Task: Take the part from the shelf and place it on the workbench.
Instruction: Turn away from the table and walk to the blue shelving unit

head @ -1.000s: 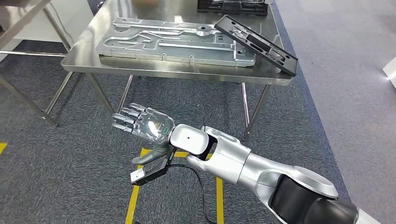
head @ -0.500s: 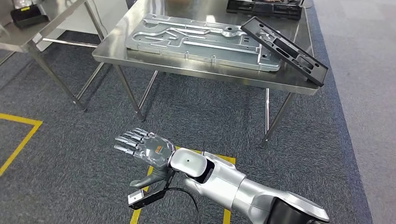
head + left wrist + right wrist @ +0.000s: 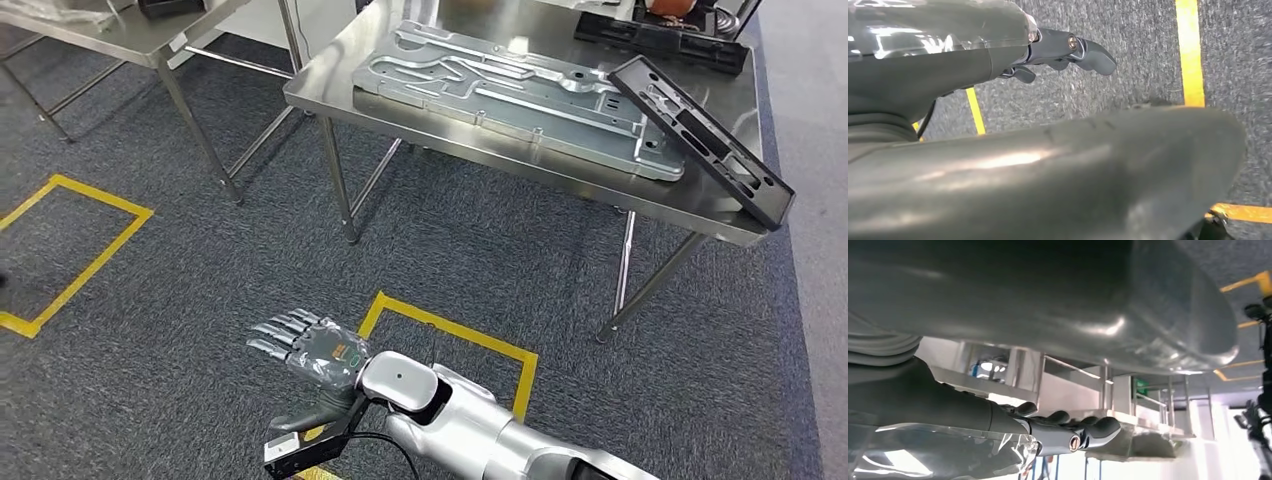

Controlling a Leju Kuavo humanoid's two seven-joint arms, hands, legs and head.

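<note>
The robot's right hand [image 3: 305, 348] hangs low over the grey carpet, palm down, fingers stretched out and apart, holding nothing. Its left hand [image 3: 1068, 50] appears from its own wrist camera over the carpet and yellow floor tape [image 3: 455, 335]; the few fingers visible look extended with nothing in them, but most of that hand is hidden, so it's hard to say more.

The black rectangular plastic frame part [image 3: 705, 135] is already on the stainless steel worktop [image 3: 440, 125], at its far right end. It's tilted: one long edge is propped on the big flat grey machined metal plate [image 3: 520, 95], and its lower corner pokes out past the worktop's right edge. Its long axis runs diagonally to that right edge, from the back toward the front right corner.

From the right hand, the part lies well apart, up and off to the right, the worktop's front edge in between. Looks like the placing is done.
</note>
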